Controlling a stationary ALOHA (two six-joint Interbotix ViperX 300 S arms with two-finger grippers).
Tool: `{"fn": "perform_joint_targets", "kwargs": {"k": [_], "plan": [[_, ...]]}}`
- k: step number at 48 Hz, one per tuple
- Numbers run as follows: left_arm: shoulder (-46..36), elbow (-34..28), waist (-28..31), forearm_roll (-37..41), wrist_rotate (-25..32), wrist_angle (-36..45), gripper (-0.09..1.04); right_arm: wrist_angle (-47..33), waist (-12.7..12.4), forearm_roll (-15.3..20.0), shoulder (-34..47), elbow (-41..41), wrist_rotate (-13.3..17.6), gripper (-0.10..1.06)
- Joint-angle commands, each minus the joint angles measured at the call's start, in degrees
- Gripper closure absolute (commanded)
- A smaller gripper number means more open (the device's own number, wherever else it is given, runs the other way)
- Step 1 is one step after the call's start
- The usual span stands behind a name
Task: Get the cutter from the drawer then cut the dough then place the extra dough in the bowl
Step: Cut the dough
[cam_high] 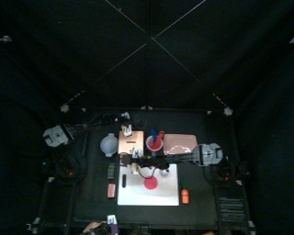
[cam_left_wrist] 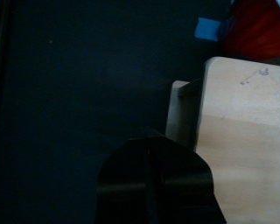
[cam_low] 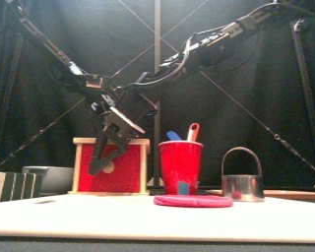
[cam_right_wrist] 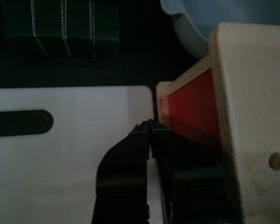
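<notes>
We find the right tool [cam_right_wrist: 149, 136] with its jaws pressed together, pinching nothing that we can make out. Its tips lie right at the edge of the red drawer front [cam_right_wrist: 192, 101], where that front meets the white cutting board [cam_right_wrist: 73, 175]. We cannot tell whether the tips touch the drawer front. In the front view this tool hangs left of centre, in front of the drawer front, and its arm slopes down from the upper right of the frame.

The left tool [cam_left_wrist: 154, 150] is likewise pressed together and holds nothing. It hovers over the table [cam_left_wrist: 84, 87] just beside the pale wooden box [cam_left_wrist: 241, 114], near the box's upper edge.

Moving outward in the front view, the red cup [cam_low: 180, 165] stands at the centre of the frame, just right of the box. A blue toy knife [cam_low: 173, 136] and a red toy knife [cam_low: 192, 131] stick up out of it. The cutter [cam_low: 242, 179] stands on the white cutting board at centre right, beyond the cup, with its wire handle arched upward. It is well apart from both tools.

The dough [cam_low: 193, 201] is a flat pink-red disc lying on the board at lower centre, in front of the cup. At the left edge of the frame the blue-grey bowl [cam_low: 48, 179] sits beside the box, and the dark green sushi roll [cam_low: 8, 185] lies further left. In the top view a pink tray [cam_high: 180, 142] lies just right of the cup, near the centre of the frame.
</notes>
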Motion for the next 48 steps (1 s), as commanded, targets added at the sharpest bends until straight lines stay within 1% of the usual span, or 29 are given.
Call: {"fn": "perform_joint_targets", "kwargs": {"k": [1, 14, 18, 26, 30, 32, 38, 43, 48], "plan": [[-0.70, -2.02, -0.26, 0.18, -0.18, -0.09, 0.63, -0.18, -2.20, -0.62, -1.23, -1.76, -0.09, 0.78], [-1.23, -1.23, -0.26, 0.00, -0.35, -0.79, 0.63, 0.26, -1.58, -0.18, -1.58, -2.11, 0.09, 0.78], [-1.67, -1.23, -0.09, -0.18, -0.70, -1.58, 0.63, 0.26, -0.18, 0.70, -2.20, -2.55, 0.26, 0.78], [-3.25, -1.32, 0.62, -0.09, -2.02, -3.78, 0.63, 0.26, 4.22, 2.99, -5.27, -3.87, 0.00, 0.78], [-4.31, -1.14, 1.67, -0.09, -2.55, -5.45, 0.63, 0.62, 6.15, 3.78, -7.47, -3.43, 0.70, 0.78], [-4.83, -1.05, 2.29, -0.09, -2.72, -6.06, 0.63, 1.23, 7.03, 4.75, -8.79, -2.90, 0.62, 0.77], [-7.21, -0.70, 3.96, -0.35, -3.43, -7.38, 0.63, 4.31, 8.35, 6.94, -12.39, -0.53, 0.79, 0.75], [-10.02, 0.35, 3.96, -1.58, -4.13, -9.14, 0.63, 8.96, 9.23, 9.23, -16.52, 4.13, 0.70, 0.73], [-13.10, 2.64, 3.43, -3.25, -4.13, -12.92, 0.62, 12.57, 9.67, 11.78, -21.01, 8.96, 0.53, 0.72]]}}
